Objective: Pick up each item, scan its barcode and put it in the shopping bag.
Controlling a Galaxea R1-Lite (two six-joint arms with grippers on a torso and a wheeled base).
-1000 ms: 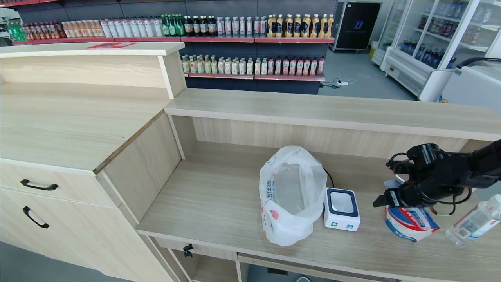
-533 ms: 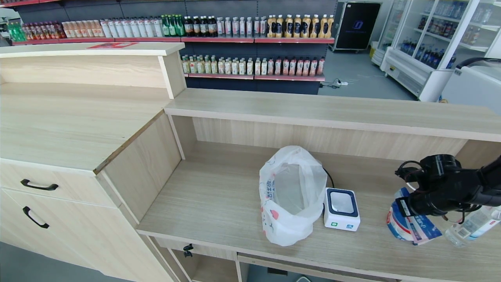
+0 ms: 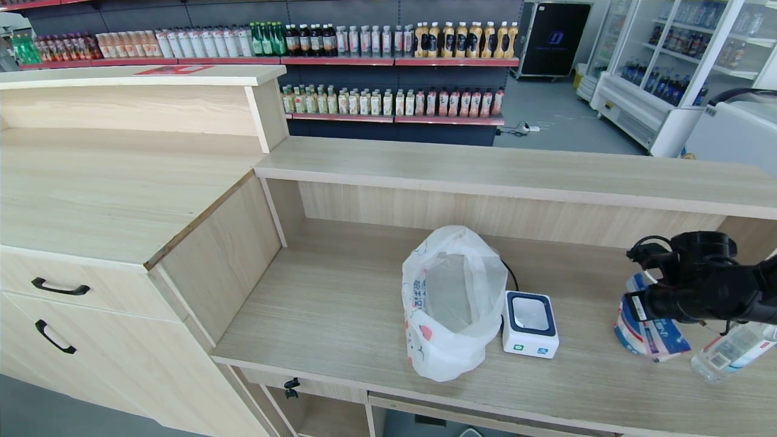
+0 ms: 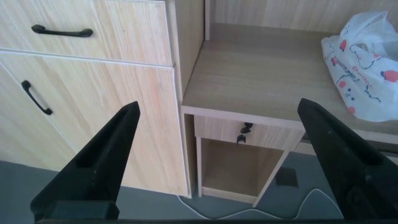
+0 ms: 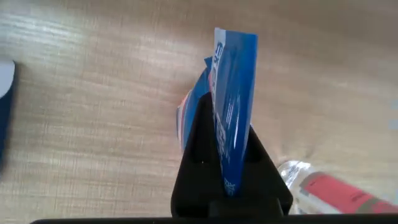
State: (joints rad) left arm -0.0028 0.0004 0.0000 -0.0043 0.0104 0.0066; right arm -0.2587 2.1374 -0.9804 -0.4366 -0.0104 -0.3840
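- The right pincer (image 3: 637,306) is clamped narrow on the top edge of a blue, red and white packet (image 3: 652,337), which hangs upright from it at the right end of the bench (image 3: 340,315).
- I cannot tell whether the packet's lower end touches the bench.
- A clear bottle (image 3: 731,351) stands just beside the packet.
- The scanner (image 3: 530,323) stands against the shopping bag (image 3: 452,303), well apart from the packet.
- The left pincer (image 4: 217,112) is spread wide and empty, raised before the bench front.

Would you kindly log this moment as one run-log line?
right gripper: shut on blue packet, right of scanner | left gripper: open, away from items | shopping bag: open beside scanner | bottle: standing on counter
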